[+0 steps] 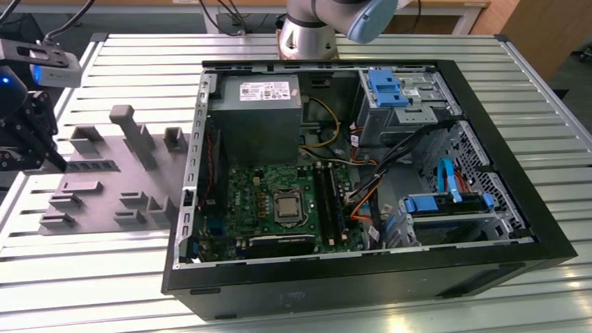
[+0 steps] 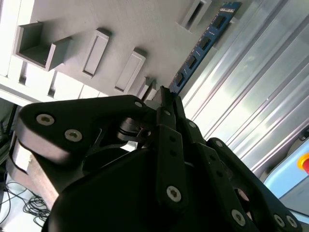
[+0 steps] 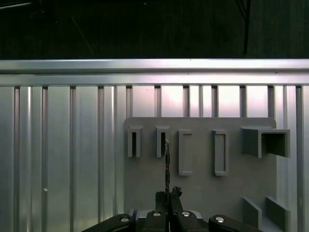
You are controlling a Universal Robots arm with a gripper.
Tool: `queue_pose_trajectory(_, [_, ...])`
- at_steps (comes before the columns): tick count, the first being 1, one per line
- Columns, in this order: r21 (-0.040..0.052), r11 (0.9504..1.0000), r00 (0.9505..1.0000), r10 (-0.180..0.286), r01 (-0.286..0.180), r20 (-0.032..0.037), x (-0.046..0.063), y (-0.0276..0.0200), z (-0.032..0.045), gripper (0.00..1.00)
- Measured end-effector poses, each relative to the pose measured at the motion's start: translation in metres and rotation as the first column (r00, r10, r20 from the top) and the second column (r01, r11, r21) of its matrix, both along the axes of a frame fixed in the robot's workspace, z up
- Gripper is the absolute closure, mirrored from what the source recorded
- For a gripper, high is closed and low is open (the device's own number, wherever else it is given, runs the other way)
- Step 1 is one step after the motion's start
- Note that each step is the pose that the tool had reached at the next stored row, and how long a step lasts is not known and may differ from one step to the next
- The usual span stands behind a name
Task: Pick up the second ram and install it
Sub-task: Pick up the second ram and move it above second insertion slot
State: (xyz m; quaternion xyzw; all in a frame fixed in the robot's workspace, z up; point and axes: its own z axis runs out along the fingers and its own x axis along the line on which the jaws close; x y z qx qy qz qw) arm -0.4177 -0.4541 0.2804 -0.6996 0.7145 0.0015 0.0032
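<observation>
My gripper (image 2: 161, 94) is shut on the second ram (image 2: 200, 46), a slim blue board with dark chips that runs out from between the fingertips. In the first wrist view the ram (image 3: 167, 164) shows edge-on above the gripper (image 3: 168, 194). Its far end is in the air above the slots of the grey holder plate (image 3: 198, 193). In the exterior view the gripper (image 1: 37, 149) hangs at the far left over that holder plate (image 1: 111, 191), well away from the motherboard (image 1: 277, 201).
An open black computer case (image 1: 370, 277) lies on the slatted metal table (image 1: 102, 277), with dark memory slots (image 1: 331, 201) beside the processor socket, a grey power supply (image 1: 262, 118), and blue drive brackets (image 1: 387, 87). The arm's base (image 1: 310, 31) stands behind the case.
</observation>
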Motion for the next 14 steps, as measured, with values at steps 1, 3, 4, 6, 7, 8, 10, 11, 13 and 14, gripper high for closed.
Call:
queue_pose_trajectory(1, [0.0001,1.0000,1.0000,0.000,0.000,0.0001,0.000,0.0000,0.0010,0.86])
queue_pose_trajectory(3, [0.0000,1.0000,1.0000,0.000,0.000,0.0001,0.000,0.0000,0.0028,0.86])
queue_pose_trajectory(4, [0.0000,1.0000,1.0000,0.000,0.000,0.0001,0.000,0.0000,0.0038,0.86])
queue_pose_trajectory(6, [0.0000,1.0000,1.0000,0.000,0.000,0.0000,0.000,0.0000,0.0056,0.86])
queue_pose_trajectory(7, [0.0000,1.0000,1.0000,0.000,0.000,0.0001,0.000,0.0000,0.0064,0.86])
queue_pose_trajectory(8, [0.0000,1.0000,1.0000,0.000,0.000,0.0000,0.000,0.0000,0.0073,0.86])
queue_pose_trajectory(10, [0.0000,1.0000,1.0000,0.000,0.000,0.0000,0.000,0.0000,0.0091,0.86])
queue_pose_trajectory(11, [0.0000,1.0000,1.0000,0.000,0.000,0.0000,0.000,0.0000,0.0101,0.86])
queue_pose_trajectory(13, [0.0000,1.0000,1.0000,0.000,0.000,0.0000,0.000,0.0000,0.0119,0.86])
queue_pose_trajectory(14, [0.0000,1.0000,1.0000,0.000,0.000,0.0000,0.000,0.0000,0.0128,0.86])
